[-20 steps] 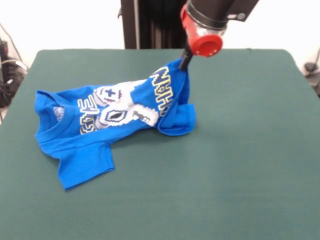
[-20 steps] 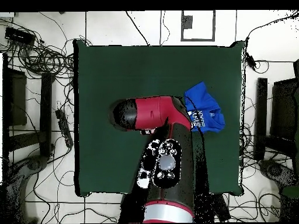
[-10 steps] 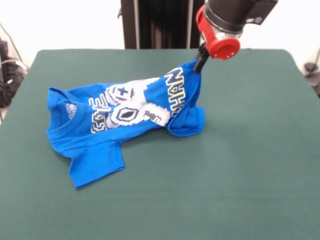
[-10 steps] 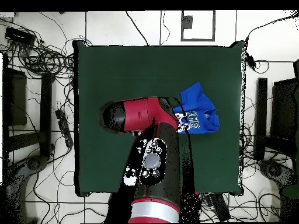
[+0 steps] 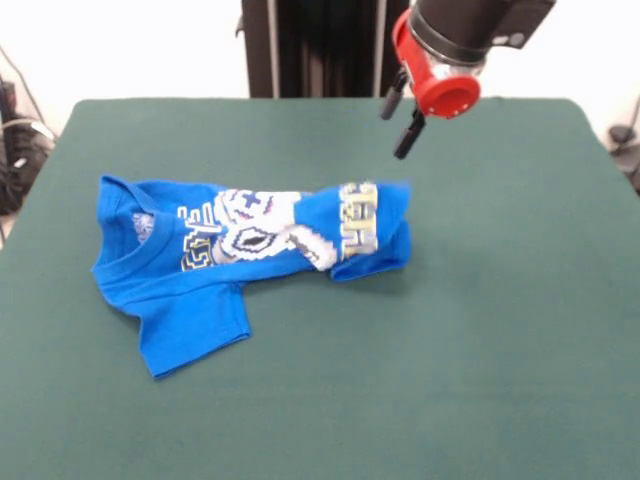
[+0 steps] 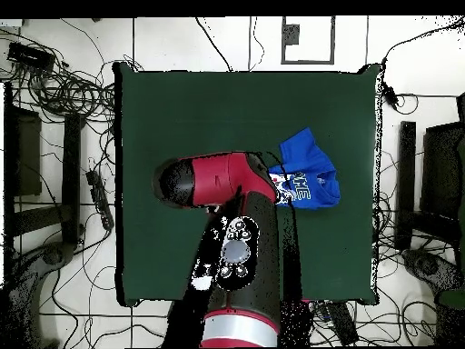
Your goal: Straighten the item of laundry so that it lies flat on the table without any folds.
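The jaws have opened, dropping the T-shirt (image 5: 250, 255) onto the table (image 5: 480, 320).

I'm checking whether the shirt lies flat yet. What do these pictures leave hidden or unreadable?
- Overhead view: the arm covers part of the shirt and the pincer.
- Front view: the shirt's hem end is folded under, the lettering only partly readable.
- Front view: the open pincer shows, the arm is cut off.

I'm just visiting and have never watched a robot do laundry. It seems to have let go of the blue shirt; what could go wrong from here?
The shirt lies crumpled, its right end doubled over on itself, so another grab there might pinch two layers and keep the fold. The open gripper hangs above that bunched end; pressing down could set the crease. A sleeve sticks out toward the camera, and dragging the shirt across the green table might roll it under.
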